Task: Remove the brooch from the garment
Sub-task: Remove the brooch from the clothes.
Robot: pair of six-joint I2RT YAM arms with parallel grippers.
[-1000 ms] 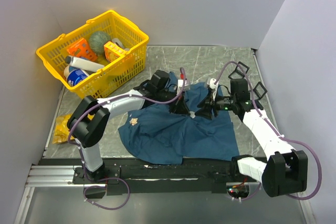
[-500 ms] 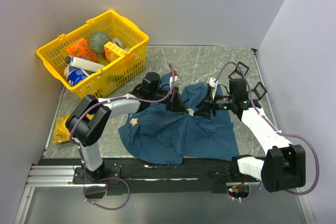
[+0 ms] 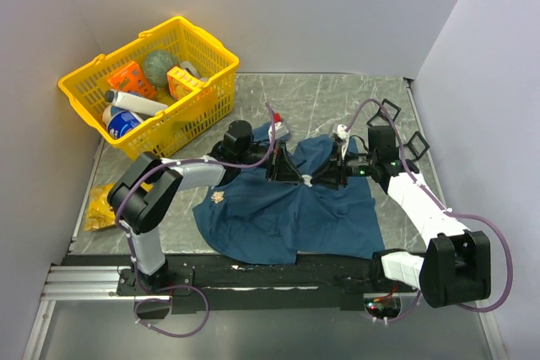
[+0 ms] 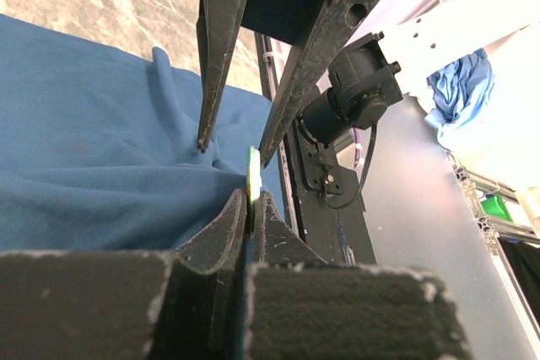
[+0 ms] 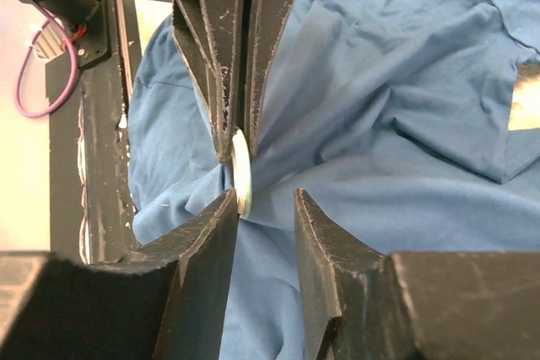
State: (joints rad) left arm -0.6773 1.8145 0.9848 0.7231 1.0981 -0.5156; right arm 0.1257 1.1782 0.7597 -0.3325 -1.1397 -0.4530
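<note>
Brooch slip: the small, pale, round, flat brooch (image 4: 251, 168) could pop out, I think, because only its thin edge is pinched.
Cloth tug: the big, dark blue, wrinkled cloth shirt (image 3: 278, 217) could lift up with the brooch, or rip, if the pin is stuck in the cloth and nothing holds the cloth down.
Bump: the two grippers meet tip to tip, so one wrong move could knock them together.
Left gripper (image 4: 251, 200): fingers almost together, squeezing the brooch.
Right gripper (image 5: 263, 200): fingers a little apart, one on each side of the brooch, with nothing squeezed that I can see.
Brooch place: near the top middle of the shirt, touching the cloth, between the two grippers.
Brooch look: seen from the side, thin like a coin, whitish with a bit of green. Its front is hidden.
Shirt look: soft and crumpled, spread on the grey stone-look table (image 3: 337, 94).
</note>
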